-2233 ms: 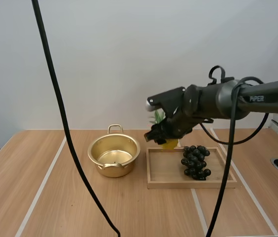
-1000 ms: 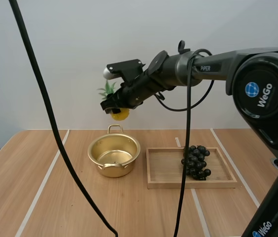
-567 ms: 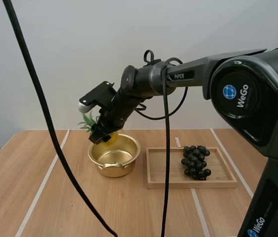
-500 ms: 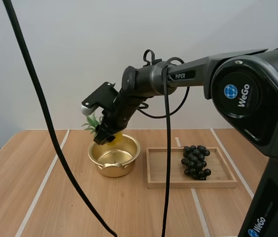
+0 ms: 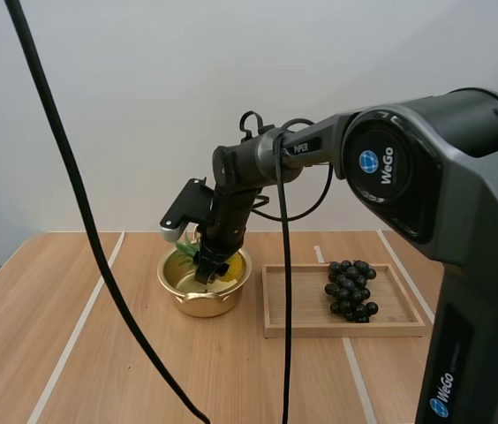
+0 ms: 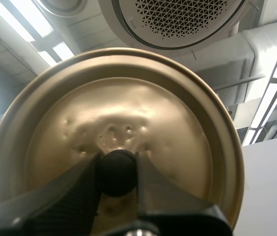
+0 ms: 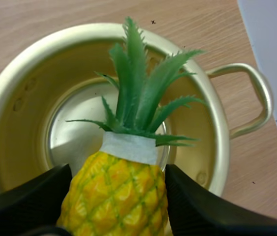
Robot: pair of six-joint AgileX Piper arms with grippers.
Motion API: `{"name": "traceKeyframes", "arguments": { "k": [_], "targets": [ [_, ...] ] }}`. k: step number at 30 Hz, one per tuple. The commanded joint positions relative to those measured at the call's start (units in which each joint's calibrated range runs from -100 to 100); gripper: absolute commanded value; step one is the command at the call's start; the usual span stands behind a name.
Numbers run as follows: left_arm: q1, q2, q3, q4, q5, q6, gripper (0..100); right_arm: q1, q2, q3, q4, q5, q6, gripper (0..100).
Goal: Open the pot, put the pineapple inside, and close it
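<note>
Pineapple point(image 7: 115, 196) sits pinched between the two black fingers point(image 7: 28, 194) of the right gripper point(image 7: 118, 173), clamped on both sides of its yellow body. Its green crown points away from them into the open pot point(image 7: 11, 142). Past the crown lie the pot's shiny floor and a loop handle point(image 7: 254, 98). The left gripper point(image 6: 117, 173) has its tips closed on the black knob point(image 6: 117, 164) of the lid point(image 6: 128, 103), whose golden dome spreads out behind them. Beside the pot, a wooden tray point(image 5: 298, 325) carries grapes point(image 5: 349, 289).
</note>
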Motion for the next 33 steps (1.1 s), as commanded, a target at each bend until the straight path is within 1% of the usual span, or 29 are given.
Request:
{"name": "traceKeyframes", "arguments": {
  "k": [1, 4, 10, 22, 30, 31, 33],
  "targets": [
    [0.07, -0.2, -0.3, 0.0, -0.4, 0.0, 0, 0.0, 0.4, -0.5, -0.8, -0.1, 0.6, 0],
    [0.07, -0.2, -0.3, 0.0, -0.4, 0.0, 0, 0.0, 1.7, -0.5, -1.4, -0.1, 0.6, 0],
    [0.07, -0.2, -0.3, 0.0, -0.4, 0.0, 0, 0.0, 3.3, -0.5, -1.7, -4.6, 0.6, 0],
    [0.07, -0.2, -0.3, -0.4, 2.8, 0.0, 0, 0.0, 6.1, -0.5, -1.7, -3.6, 0.7, 0],
    [0.07, -0.2, -0.3, -0.4, 2.8, 0.0, 0, 0.0, 6.1, -0.5, -1.7, -2.9, 3.4, 0],
    [0.07, -0.2, -0.3, -0.4, 2.8, 0.0, 0, 0.0, 6.1, -0.5, -1.7, -2.5, 3.4, 3],
    [0.07, -0.2, -0.3, -0.4, 2.8, 0.0, 0, 0.0, 6.1, -0.5, -1.7, -1.7, 3.4, 21]
  ]
}}
